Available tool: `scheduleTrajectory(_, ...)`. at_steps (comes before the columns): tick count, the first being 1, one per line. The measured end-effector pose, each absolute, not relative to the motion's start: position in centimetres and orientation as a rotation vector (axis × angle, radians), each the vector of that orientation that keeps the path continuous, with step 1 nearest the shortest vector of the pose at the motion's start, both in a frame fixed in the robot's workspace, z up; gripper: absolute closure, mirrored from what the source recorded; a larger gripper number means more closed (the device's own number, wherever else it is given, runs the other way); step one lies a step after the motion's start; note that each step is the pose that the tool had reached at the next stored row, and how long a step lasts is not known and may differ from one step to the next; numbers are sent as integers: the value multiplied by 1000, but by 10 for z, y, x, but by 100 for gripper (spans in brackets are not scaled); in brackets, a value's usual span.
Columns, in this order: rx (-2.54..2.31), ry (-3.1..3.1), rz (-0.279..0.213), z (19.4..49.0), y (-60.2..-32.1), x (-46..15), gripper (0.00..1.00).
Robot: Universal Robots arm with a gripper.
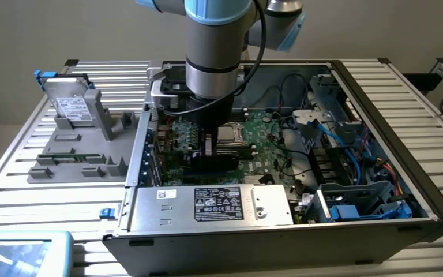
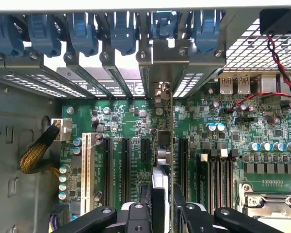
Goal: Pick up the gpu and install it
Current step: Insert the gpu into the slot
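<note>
Open computer case point(image 1: 375, 144) on a slatted bench point(image 1: 21, 179), lower centre to right of the exterior view; its motherboard point(image 1: 260, 144) lies exposed, with a silver power supply point(image 1: 214, 205) bearing a label at the case's near edge. Arm point(image 1: 217, 52) descends from the upper centre of the frame into the case, ending in the tool point(image 1: 210, 144) just above the board. In the wrist view the tool point(image 2: 161, 201) is at lower centre, its dark fingers point(image 2: 184, 208) clamped on the gpu point(image 2: 162, 160), which is seen edge-on and upright, running from the fingers up to the rear slot brackets point(image 2: 111, 73); its metal end bracket point(image 2: 162, 68) stands among them, below the blue retaining clips point(image 2: 121, 29). Grey parts holder point(image 1: 83, 156), left of the exterior view, carries a silver hard drive point(image 1: 71, 107) with white label.
</note>
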State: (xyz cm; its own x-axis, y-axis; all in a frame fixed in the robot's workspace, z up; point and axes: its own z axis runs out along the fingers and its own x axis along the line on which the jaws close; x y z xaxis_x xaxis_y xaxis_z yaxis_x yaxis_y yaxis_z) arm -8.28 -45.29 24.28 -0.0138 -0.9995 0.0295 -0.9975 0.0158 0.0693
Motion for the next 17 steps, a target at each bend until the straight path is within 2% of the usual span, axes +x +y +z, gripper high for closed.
scheduleTrajectory(17,2168,-2176,-44,242,-453,-83,72)
